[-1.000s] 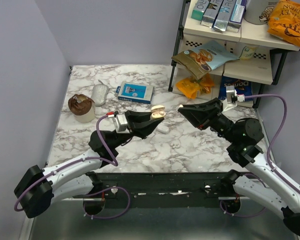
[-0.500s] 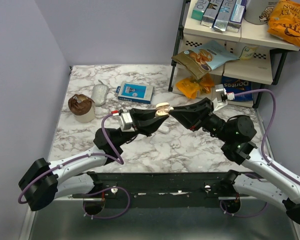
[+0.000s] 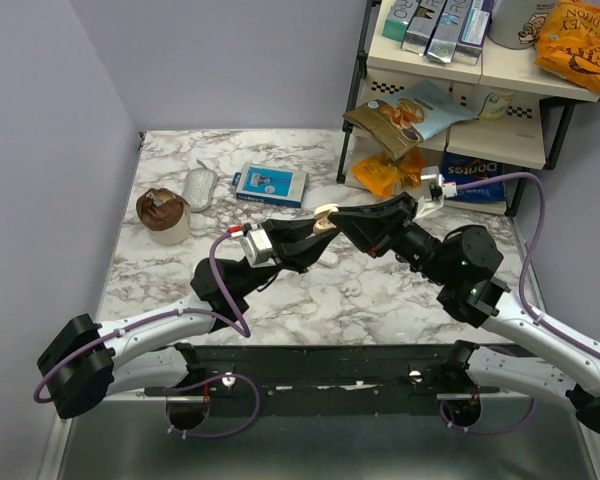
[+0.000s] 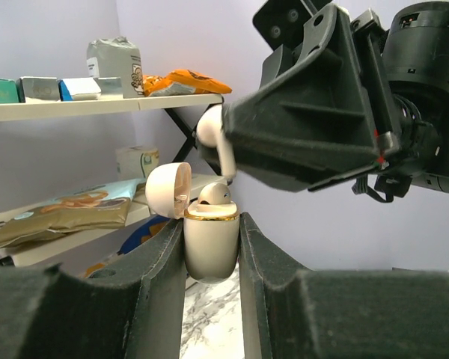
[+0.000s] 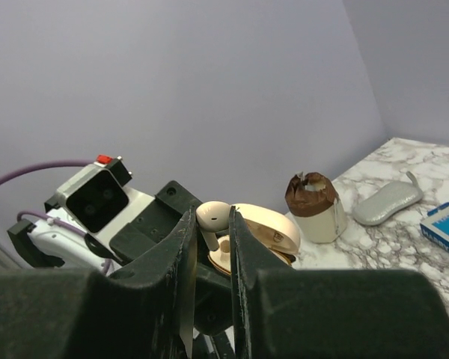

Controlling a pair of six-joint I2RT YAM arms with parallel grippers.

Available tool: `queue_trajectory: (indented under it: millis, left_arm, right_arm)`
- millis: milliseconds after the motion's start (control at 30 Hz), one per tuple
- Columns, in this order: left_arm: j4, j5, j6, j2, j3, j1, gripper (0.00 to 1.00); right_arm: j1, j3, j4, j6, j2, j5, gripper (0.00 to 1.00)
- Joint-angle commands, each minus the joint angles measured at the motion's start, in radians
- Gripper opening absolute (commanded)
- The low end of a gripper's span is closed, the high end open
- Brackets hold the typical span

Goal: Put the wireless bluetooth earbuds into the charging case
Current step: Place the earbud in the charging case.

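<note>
Your left gripper [image 4: 209,250] is clamped on the case [image 4: 208,238], fingers pressed on both its sides. The case is upright and lifted off the table [image 3: 180,270]. Its lid [image 4: 169,191] is flipped open, hinged back toward the shelf [image 3: 430,60] side in the left wrist view.

One earbud [image 4: 214,194] already sits in the case, its head poking above the gold rim.

Your right gripper [image 5: 209,235] is pinched on the second earbud [image 5: 213,215], jaws nearly together with the bud's head sticking out above the fingertips. The stem points down. The bud hangs just above the open case, right next to the seated one. You can't tell from any view whether the stem tip touches the case or has entered its slot.

In the top view both grippers meet tip to tip over the middle of the table, the left coming from the left and the right from the right.

Rest of the table:
- blue box [image 3: 270,185] at the back centre
- grey pouch [image 3: 199,188] just left of the box
- brown-topped cup [image 3: 163,213] near the left edge, beside the pouch

All three are well apart from the grippers. The shelf at back right holds snack bags and boxes.
</note>
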Motion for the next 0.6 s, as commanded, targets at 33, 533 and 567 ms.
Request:
queue_trajectory:
  millis: [33, 533, 567]
  left_arm:
    - [0.026, -0.031, 0.029, 0.003, 0.028, -0.012, 0.0]
    - [0.026, -0.055, 0.033, -0.002, 0.024, -0.02, 0.0]
    - [0.026, -0.055, 0.033, -0.002, 0.025, -0.022, 0.0]
  right_arm:
    - [0.029, 0.032, -0.053, -0.054, 0.014, 0.094, 0.01]
    - [0.066, 0.053, -0.093, -0.067, 0.046, 0.14, 0.01]
    - [0.066, 0.053, -0.096, -0.067, 0.046, 0.143, 0.01]
